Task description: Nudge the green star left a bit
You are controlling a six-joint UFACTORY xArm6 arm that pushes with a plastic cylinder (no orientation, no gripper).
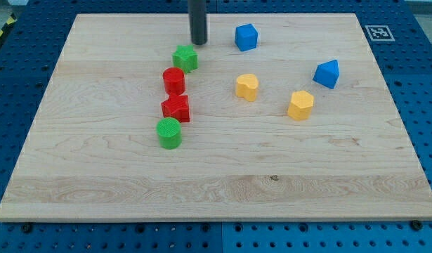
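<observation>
My tool, a plain rod with no jaws, holds nothing. My tip (198, 42) sits near the table (96, 190) top edge, just up-right of the green star (185, 57). Risk: a downward push drives the star into the red cylinder (173, 80).

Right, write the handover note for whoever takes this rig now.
My tip is down on the board, just up and to the view's right of the green star, apparently not touching it.
The green star heads a column: red cylinder, red star, green cylinder below it.
Done: tip is beside the star. Whether any nudge has been made cannot be told.
Left: push the star towards the view's left a little.
</observation>
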